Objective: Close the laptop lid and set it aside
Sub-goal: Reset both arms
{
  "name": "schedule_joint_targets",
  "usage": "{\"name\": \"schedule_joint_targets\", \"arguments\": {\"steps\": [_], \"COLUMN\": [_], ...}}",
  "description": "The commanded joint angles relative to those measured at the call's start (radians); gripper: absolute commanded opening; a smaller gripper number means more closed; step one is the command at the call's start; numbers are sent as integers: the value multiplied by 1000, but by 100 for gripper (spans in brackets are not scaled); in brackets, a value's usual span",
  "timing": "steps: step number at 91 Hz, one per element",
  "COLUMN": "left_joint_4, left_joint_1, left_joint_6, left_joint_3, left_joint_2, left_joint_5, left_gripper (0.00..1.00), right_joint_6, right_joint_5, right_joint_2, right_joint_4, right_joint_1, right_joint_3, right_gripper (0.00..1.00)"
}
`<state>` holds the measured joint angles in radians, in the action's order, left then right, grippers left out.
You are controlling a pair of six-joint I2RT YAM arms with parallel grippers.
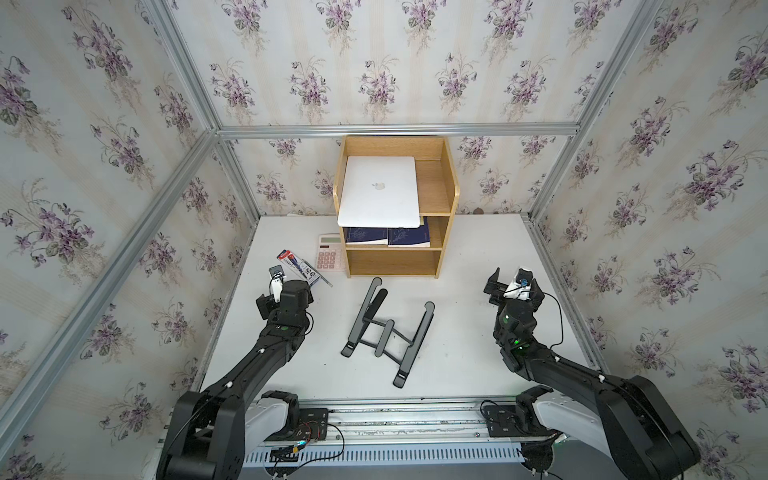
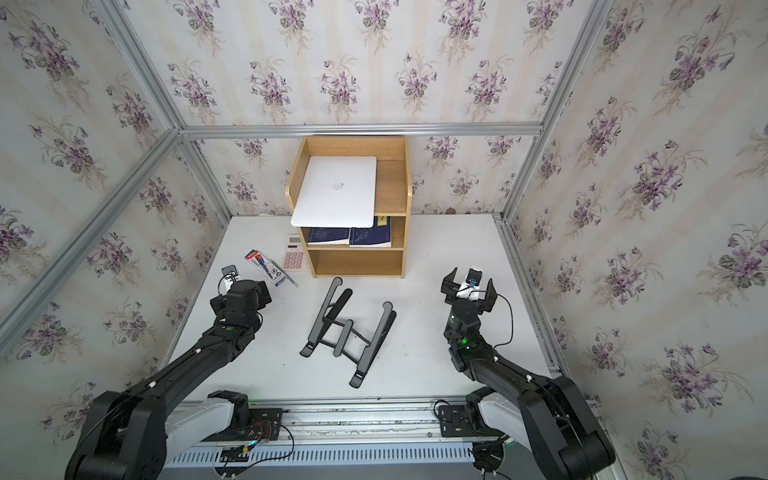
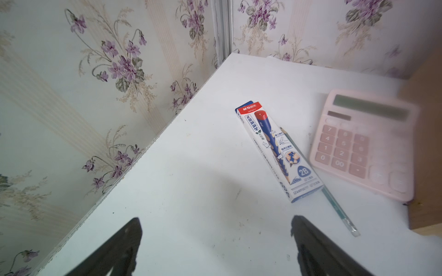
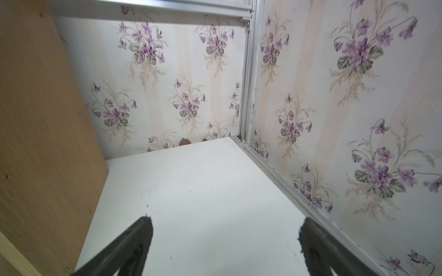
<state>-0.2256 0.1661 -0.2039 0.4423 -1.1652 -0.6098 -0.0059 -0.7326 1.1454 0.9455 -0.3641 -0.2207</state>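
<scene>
The left gripper (image 3: 215, 218) and the right gripper (image 4: 227, 218) both hover above the table (image 3: 191, 167), jaws spread wide, holding and touching nothing, while the laptop (image 1: 379, 191) lies shut on the wooden shelf (image 1: 434, 183), well ahead of and between the 2.

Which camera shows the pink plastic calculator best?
Left wrist view: the pink plastic calculator sits close, digits readable though partly blurred. Both top views show it small beside the tan wooden shelf. The right wrist view misses it.
</scene>
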Motion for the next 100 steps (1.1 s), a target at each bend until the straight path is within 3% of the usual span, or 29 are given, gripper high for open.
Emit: {"name": "schedule_joint_targets", "arguments": {"steps": [1, 9, 27, 39, 42, 47, 51, 57, 61, 71, 77, 82, 91, 100], "left_joint_4": [-105, -79, -326, -327, -347, -407, -461, -523, -576, -844, -694, -609, -736, -704], "left_joint_1": [-25, -42, -70, -74, -74, -74, -76, -78, -81, -80, -81, -83, -89, -89], "left_joint_6": [12, 9, 105, 149, 169, 199, 215, 261, 261, 284, 256, 251, 253, 240], "left_joint_3": [2, 42, 15, 37, 29, 1, -19, -43, -59, -110, -91, -46, -69, -65], "left_joint_2": [-79, -128, -197, -223, -220, -214, -210, -217, -239, -411, -362, -352, -396, -385], "left_joint_5": [21, 63, 225, 280, 300, 321, 334, 369, 377, 359, 369, 354, 339, 338], "left_gripper": [99, 100, 100, 100, 100, 100, 100, 100, 100, 100, 100, 100, 100, 100], "right_joint_6": [79, 71, -1, 25, 26, 10, -3, -13, 0, -7, 9, -1, 5, -1], "right_joint_5": [93, 127, 214, 311, 333, 395, 426, 408, 396, 396, 396, 394, 399, 402], "right_joint_2": [72, 148, 249, 334, 334, 323, 348, 417, 414, 424, 398, 416, 407, 408], "right_joint_4": [56, 105, 243, 433, 400, 362, 438, 537, 487, 501, 426, 488, 449, 470], "right_joint_1": [57, 93, 153, 226, 231, 231, 232, 232, 231, 232, 231, 232, 232, 231], "right_joint_3": [4, 8, 7, 53, 47, 41, 56, 67, 60, 53, 35, 48, 39, 47], "right_gripper": [100, 100, 100, 100, 100, 100, 100, 100, 100, 100, 100, 100, 100, 100]}}
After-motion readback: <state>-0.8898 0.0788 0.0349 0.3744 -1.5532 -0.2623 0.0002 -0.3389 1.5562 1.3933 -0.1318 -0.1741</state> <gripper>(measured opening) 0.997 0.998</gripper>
